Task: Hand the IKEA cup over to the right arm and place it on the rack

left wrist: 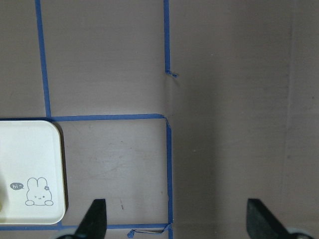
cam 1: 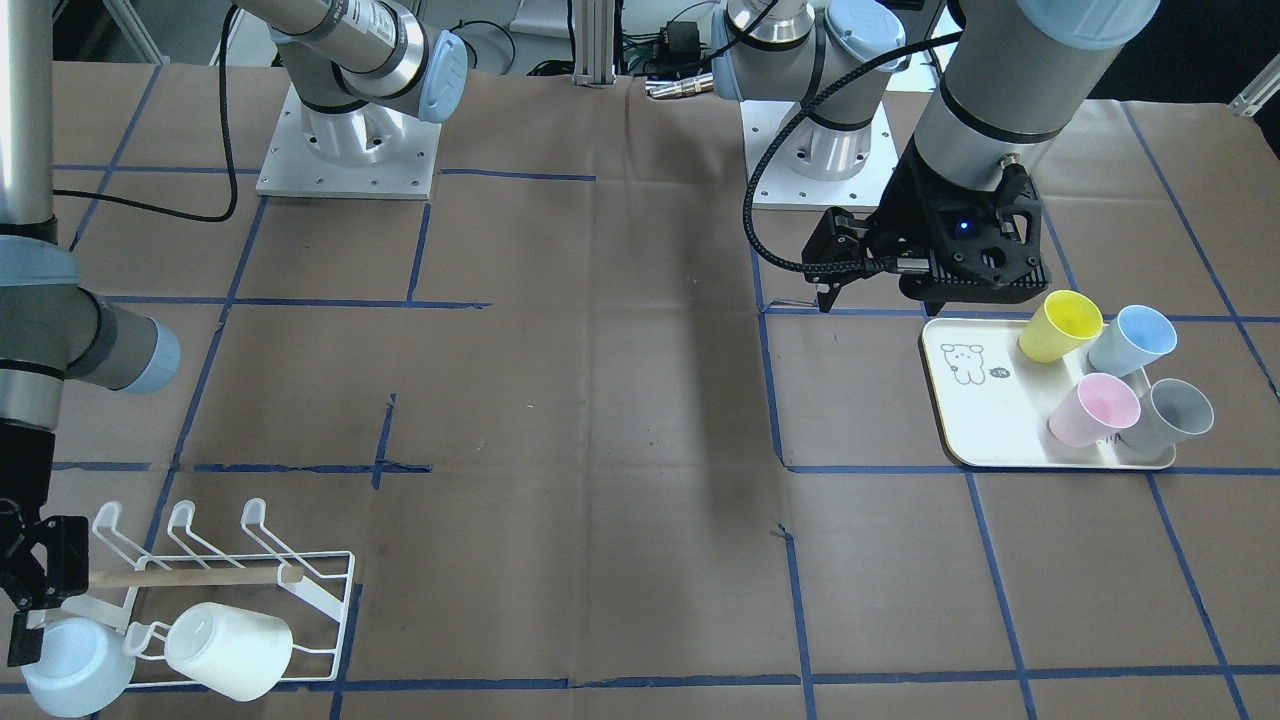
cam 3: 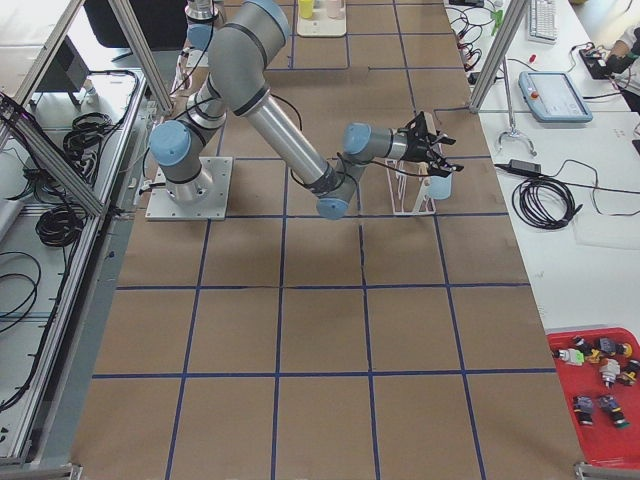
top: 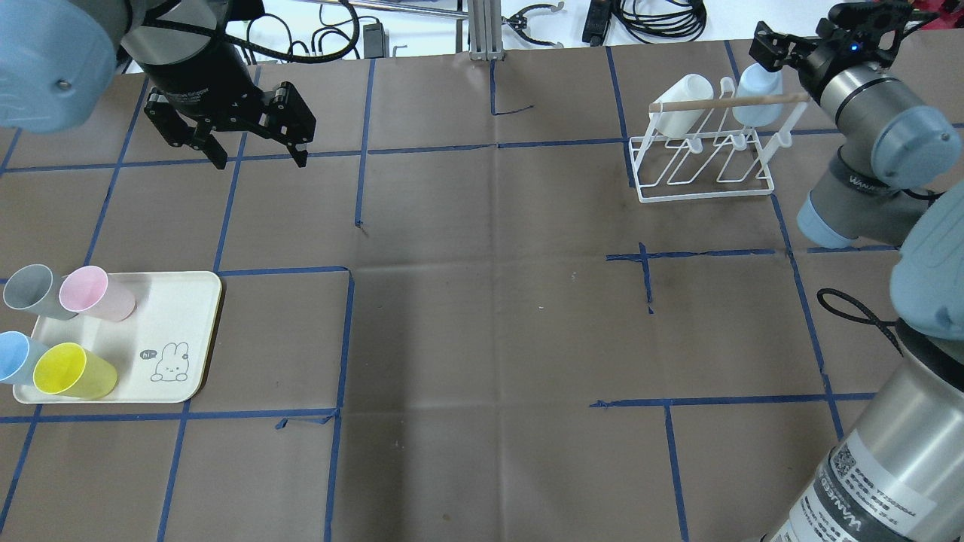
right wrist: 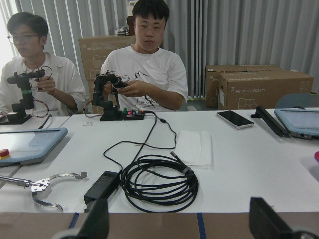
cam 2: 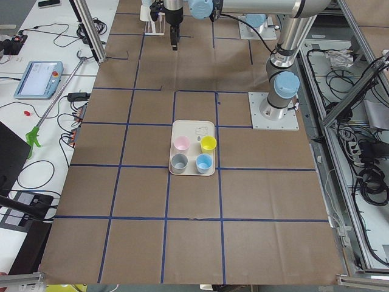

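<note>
A pale blue cup (cam 1: 75, 668) (top: 753, 105) hangs mouth-down on an end prong of the white wire rack (cam 1: 320, 580) (top: 704, 197), beside a white cup (cam 1: 230, 650) (top: 678, 94). My right gripper (cam 1: 35, 620) (top: 768, 49) is moving above the blue cup's far side. Its wrist view shows the fingers (right wrist: 97, 221) spread wide, with nothing between them. My left gripper (top: 260, 158) (cam 1: 835, 265) hovers open and empty over bare table, just beyond the tray. Its two fingertips (left wrist: 94, 219) frame the table below.
The cream tray (top: 188, 301) (cam 1: 975, 420) with a rabbit drawing holds yellow (top: 71, 370), blue (top: 15, 357), pink (top: 94, 293) and grey (top: 30, 291) cups standing upright. Blue tape lines cross the brown table cover. Two people sit beyond the far edge behind cables (right wrist: 159, 181).
</note>
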Tool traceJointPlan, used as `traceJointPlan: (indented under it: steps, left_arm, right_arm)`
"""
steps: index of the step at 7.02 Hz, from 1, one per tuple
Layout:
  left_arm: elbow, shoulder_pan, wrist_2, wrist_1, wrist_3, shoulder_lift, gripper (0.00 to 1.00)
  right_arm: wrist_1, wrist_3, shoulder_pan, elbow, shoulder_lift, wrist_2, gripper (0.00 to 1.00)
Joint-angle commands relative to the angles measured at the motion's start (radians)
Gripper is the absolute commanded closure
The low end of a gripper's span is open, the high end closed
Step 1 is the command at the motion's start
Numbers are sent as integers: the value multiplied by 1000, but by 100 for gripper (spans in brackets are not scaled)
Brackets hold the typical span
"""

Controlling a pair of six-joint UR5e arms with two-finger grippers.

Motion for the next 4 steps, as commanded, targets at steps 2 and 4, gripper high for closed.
traceJointPlan:
  steps: [2,4]
  left_arm:
    - [0,0,0,0,0,1,1]
    - [0,0,0,0,0,1,1]
  right_arm:
    - [370,-17,6,-1,-217,-8,0]
    - [609,-104,12,0,-323,-44,0]
